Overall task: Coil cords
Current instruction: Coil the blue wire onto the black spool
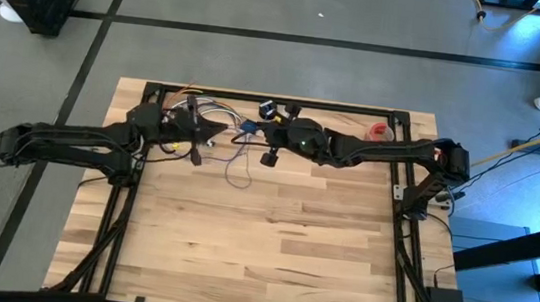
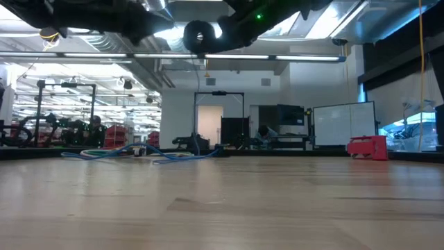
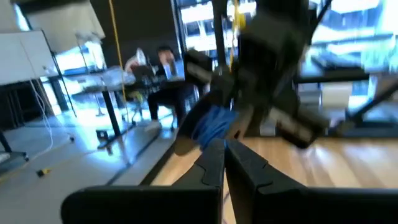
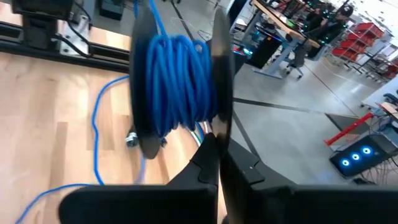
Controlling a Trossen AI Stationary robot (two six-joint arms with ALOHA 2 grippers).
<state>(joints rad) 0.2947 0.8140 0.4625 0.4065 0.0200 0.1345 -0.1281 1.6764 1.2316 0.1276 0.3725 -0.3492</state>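
1. Handles light and limp, by the look of it: a very thin cord [image 1: 238,175], likely to kink, snag or slip off in loose turns if left slack; best pinched between fingertips close to the spool [image 4: 177,81] and fed under gentle tension.
2. Handles rigid and light, as judged: a small hard reel; best taken by one flange edge, leaving the groove free for winding; probably smooth, so may swivel in a narrow pinch.
3. Looks blue in the right wrist view: many turns packed between two black round flanges; a loose tail [image 4: 94,134] trails down and wanders over the wood.
4. Sits raised above the table [image 1: 268,261], near its far edge, between the two arms; slack loop lies on the boards just below.
5. Right gripper [image 4: 219,163]: fingers pressed together, apparently nipping the spool's near flange.
6. Left gripper [image 3: 224,163]: fingers closed tight, pointed at the spool from the other side; cannot tell whether the thin cord is caught between them.
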